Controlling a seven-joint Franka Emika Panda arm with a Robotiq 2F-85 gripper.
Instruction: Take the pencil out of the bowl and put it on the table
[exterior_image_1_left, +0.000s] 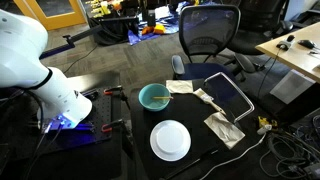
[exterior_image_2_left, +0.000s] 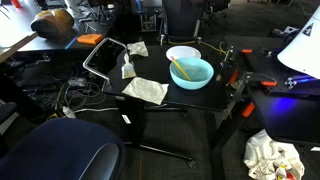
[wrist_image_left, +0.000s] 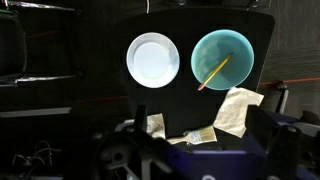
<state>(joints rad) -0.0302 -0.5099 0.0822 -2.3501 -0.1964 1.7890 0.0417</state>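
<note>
The pencil (wrist_image_left: 213, 73) lies slanted inside the bowl (wrist_image_left: 236, 45), which stands on the black surface (wrist_image_left: 185, 100) just beside a white plate (wrist_image_left: 153, 59), with crumpled napkins (wrist_image_left: 235, 108) near. The end effector (wrist_image_left: 200, 150) hangs well above it, only a dark blur low in the wrist view, but its fingers are wide apart. Coming down off-centre, a finger could catch the rim and shove or tip the light bowl, or the thin pencil could slide along the curved wall and slip the pinch.

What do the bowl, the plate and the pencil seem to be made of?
The bowl: smooth teal, probably plastic or glazed ceramic; the plate: smooth white, likely the same; the pencil: thin, straight, yellow, probably painted wood, too small to be sure.
</note>
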